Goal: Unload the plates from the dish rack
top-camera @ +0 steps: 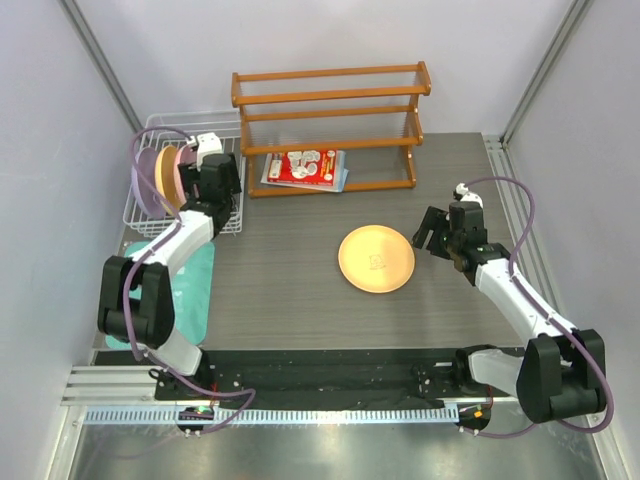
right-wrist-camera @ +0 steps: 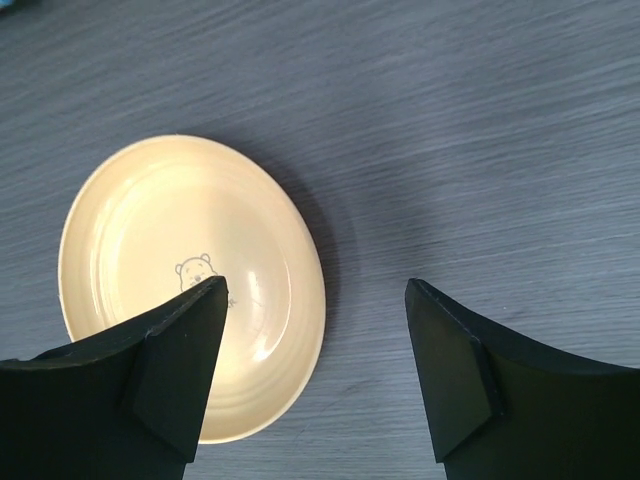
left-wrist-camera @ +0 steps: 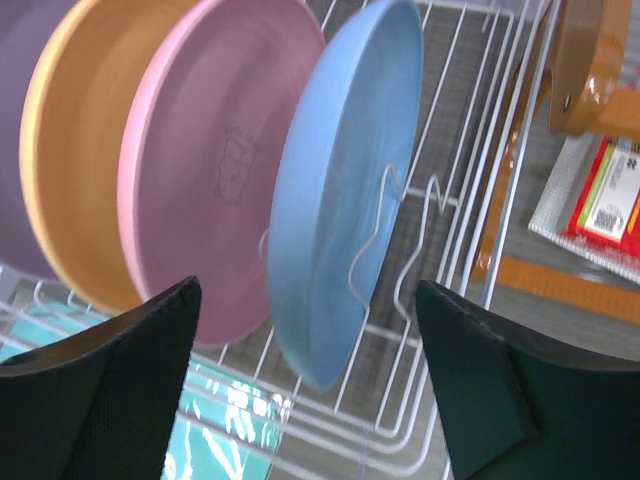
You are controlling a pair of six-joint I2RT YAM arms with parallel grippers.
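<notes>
The white wire dish rack [top-camera: 150, 215] stands at the back left with plates on edge between its prongs: lavender [left-wrist-camera: 20, 130], yellow-orange [left-wrist-camera: 85, 150], pink [left-wrist-camera: 210, 170] and light blue [left-wrist-camera: 340, 190]. My left gripper [left-wrist-camera: 307, 288] is open at the rack's right end, its fingers either side of the light blue plate's lower edge without touching it. Another yellow-orange plate [top-camera: 376, 259] lies flat on the table's middle. My right gripper [right-wrist-camera: 315, 285] hangs open just above that plate's right rim [right-wrist-camera: 180, 270], holding nothing, its left finger [right-wrist-camera: 180, 350] over the plate.
A brown wooden shelf [top-camera: 330, 110] stands at the back, right beside the rack. A red and white packet [top-camera: 305, 167] lies under it. A teal mat [top-camera: 190, 290] lies in front of the rack, by the left arm.
</notes>
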